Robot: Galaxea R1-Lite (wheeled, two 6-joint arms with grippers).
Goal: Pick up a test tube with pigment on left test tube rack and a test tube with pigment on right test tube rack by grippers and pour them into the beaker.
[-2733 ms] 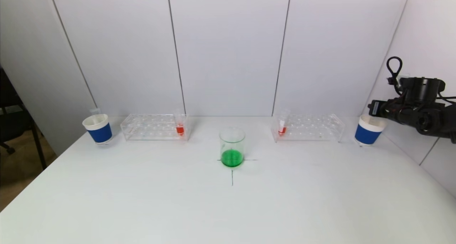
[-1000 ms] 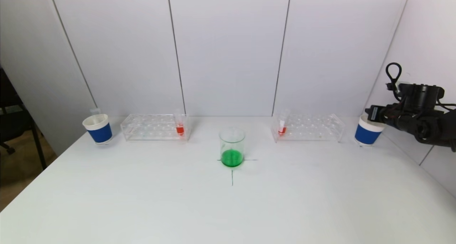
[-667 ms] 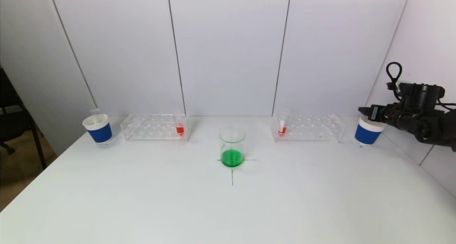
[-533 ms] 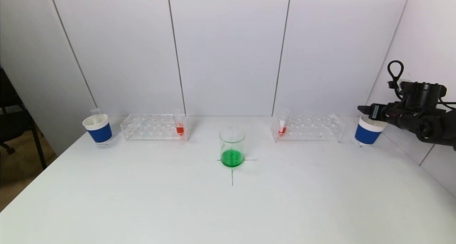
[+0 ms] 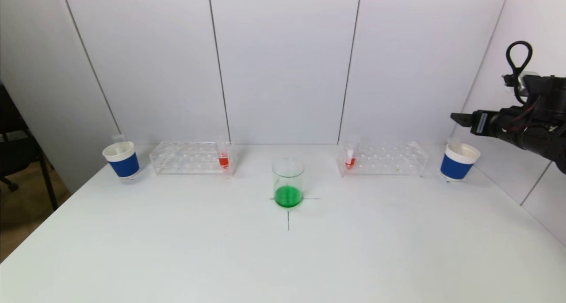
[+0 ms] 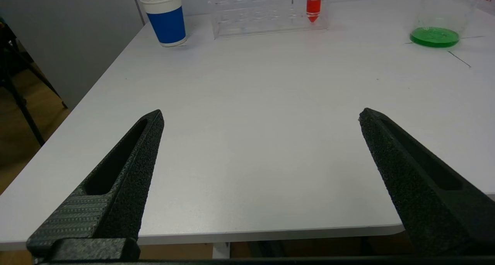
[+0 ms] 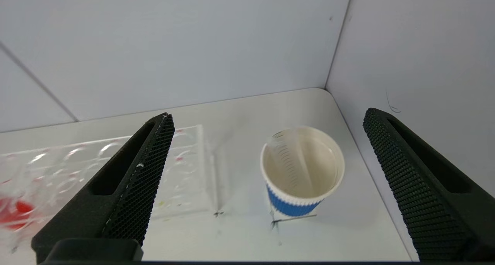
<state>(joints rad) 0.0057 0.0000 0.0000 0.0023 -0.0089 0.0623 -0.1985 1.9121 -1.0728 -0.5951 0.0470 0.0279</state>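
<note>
A glass beaker [image 5: 288, 182] with green liquid stands at the table's middle. The left clear rack [image 5: 190, 158] holds a tube of red pigment [image 5: 223, 155] at its inner end. The right clear rack [image 5: 382, 158] holds one too [image 5: 350, 155]. My right gripper [image 5: 460, 118] is open and empty, in the air above the right blue cup [image 5: 458, 161]. In the right wrist view [image 7: 267, 114] the cup [image 7: 303, 168] sits below it with an empty clear tube [image 7: 290, 156] inside. My left gripper [image 6: 260, 111] is open and empty over the table's near left edge, out of the head view.
A left blue cup [image 5: 121, 159] with a clear tube in it stands beside the left rack. White walls stand close behind the racks and beside the right cup. A black cross is marked under the beaker. A dark chair [image 5: 13, 152] stands off the table's left.
My right gripper has risen from the rim of the right blue cup to well above it and drawn slightly right. The racks, tubes and beaker have not moved.
</note>
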